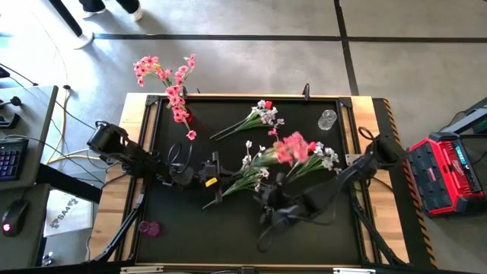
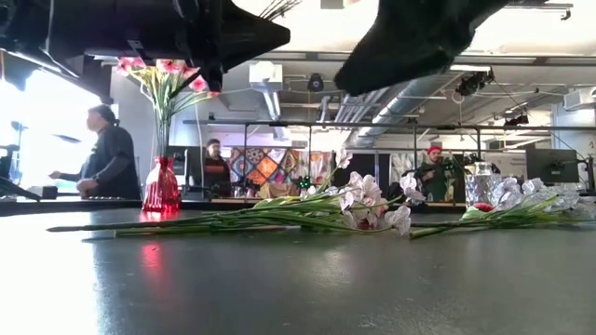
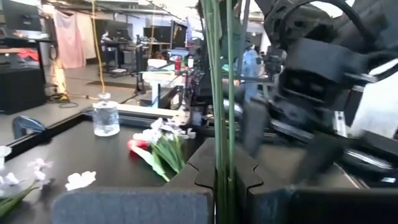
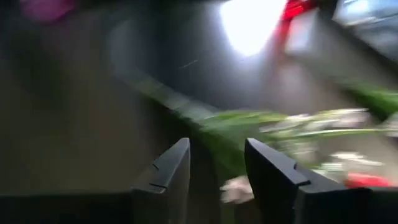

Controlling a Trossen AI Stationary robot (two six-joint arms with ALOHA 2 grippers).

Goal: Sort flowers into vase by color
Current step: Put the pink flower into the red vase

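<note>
My left hand [image 3: 224, 186] pinches thin green flower stems [image 3: 221, 93] for vase sorting, right hand [image 4: 217, 168] spread over the black bench [image 1: 190, 243] at 5 o'clock.

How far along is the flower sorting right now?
Done: pink flowers stand in the red vase. In hand: the left hand is shut on green stems; the right hand is open beside them, holding nothing. Left: white and red sprays lie on the table, and the clear vase looks empty.
</note>
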